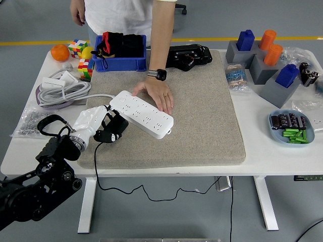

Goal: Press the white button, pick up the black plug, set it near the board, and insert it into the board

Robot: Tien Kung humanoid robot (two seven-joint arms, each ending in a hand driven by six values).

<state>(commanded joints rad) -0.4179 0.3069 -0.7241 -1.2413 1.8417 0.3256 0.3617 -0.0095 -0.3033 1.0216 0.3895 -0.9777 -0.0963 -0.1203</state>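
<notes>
The left robot hand (103, 126) grips the black plug (114, 130) just beside the near-left end of the white board (142, 114). To do this well, it should line the prongs squarely over a socket. A person's hand (160, 96) steadies the board's far side. A blue bin (121, 63) sits far-left on the table (282, 151).

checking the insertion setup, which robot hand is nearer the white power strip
Left. The left hand holds the black plug right beside the white power strip, at its near-left edge. The right hand is not in view.
</notes>
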